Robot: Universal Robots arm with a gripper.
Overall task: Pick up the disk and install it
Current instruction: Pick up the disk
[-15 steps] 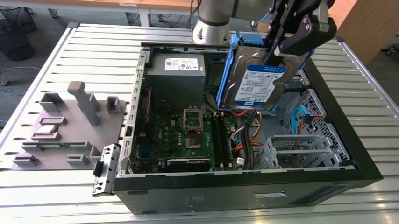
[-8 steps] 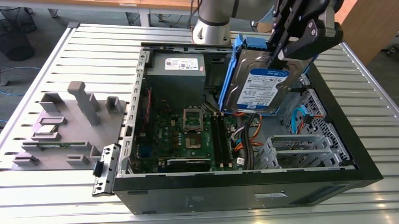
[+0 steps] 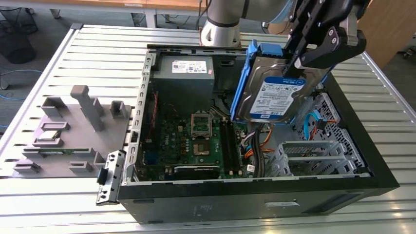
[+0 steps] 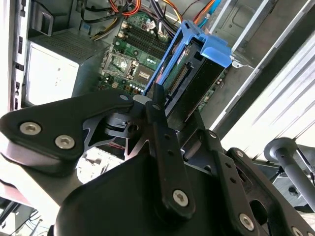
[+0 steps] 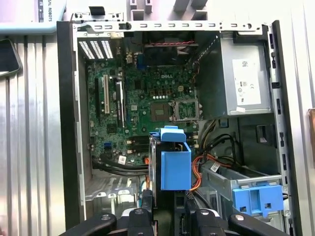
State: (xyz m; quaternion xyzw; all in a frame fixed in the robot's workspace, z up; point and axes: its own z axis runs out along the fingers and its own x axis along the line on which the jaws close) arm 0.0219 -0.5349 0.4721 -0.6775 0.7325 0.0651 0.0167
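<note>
The disk [image 3: 274, 95] is a silver-grey hard drive with a blue-and-white label, framed by a bright blue bracket. It hangs on edge, tilted, above the open computer case [image 3: 260, 197], over the space between the motherboard and the drive cage. My gripper [image 3: 297, 66] is shut on the disk's upper end, its black fingers clamping both faces. In the second wrist view the disk [image 4: 194, 73] juts out past one finger [image 4: 158, 110]. In the first wrist view the disk [image 5: 174, 167] stands edge-on above my gripper [image 5: 167, 219], over the motherboard [image 5: 142, 103].
Inside the case are a grey power-supply box [image 3: 185, 73], orange and black cables [image 5: 206, 164] and a metal drive cage [image 3: 312, 153]. A bare blue bracket [image 5: 257, 196] sits in the cage. A grey parts fixture [image 3: 71, 131] lies on the slatted table at the exterior view's left.
</note>
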